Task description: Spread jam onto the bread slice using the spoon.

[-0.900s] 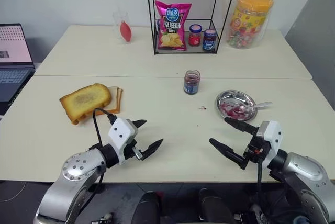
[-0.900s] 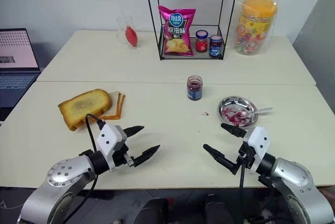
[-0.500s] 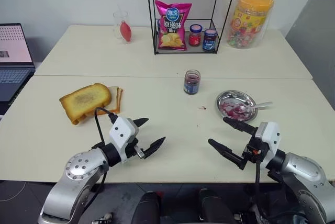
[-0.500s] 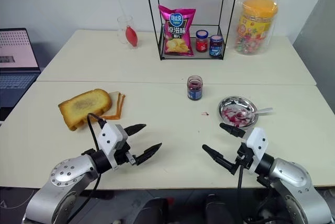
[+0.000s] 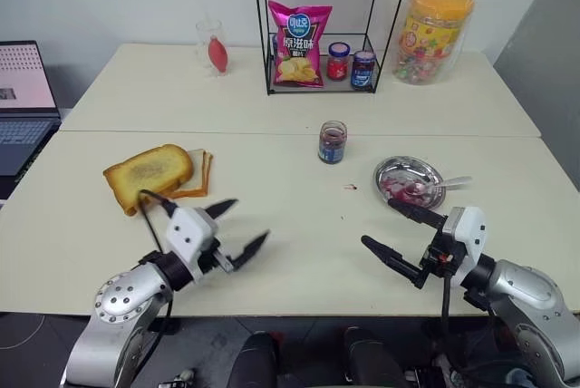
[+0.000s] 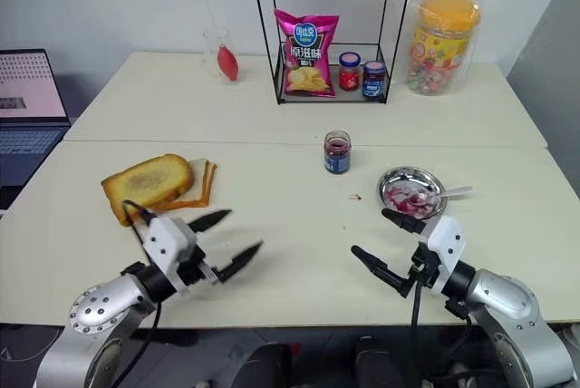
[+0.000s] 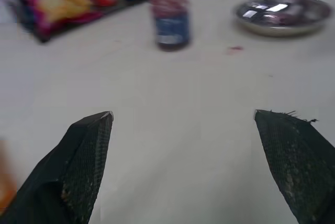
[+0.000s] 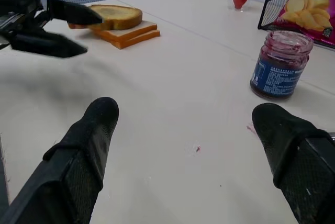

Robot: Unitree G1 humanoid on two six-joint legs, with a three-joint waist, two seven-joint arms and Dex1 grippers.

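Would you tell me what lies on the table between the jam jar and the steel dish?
Only a small red jam spot on bare tabletop, between the jam jar and the steel dish, in the left eye view.

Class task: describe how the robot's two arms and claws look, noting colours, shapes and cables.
Both arms have rounded silver-grey metal shells with black joints. Each left claw and right claw has a white boxy housing bearing two slim, pointed black fingers. A thin black cable loops over each wrist.

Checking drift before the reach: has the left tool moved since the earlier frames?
Yes. The left tool, open and empty, has shifted left, judged against the bread slice, which sits unchanged.
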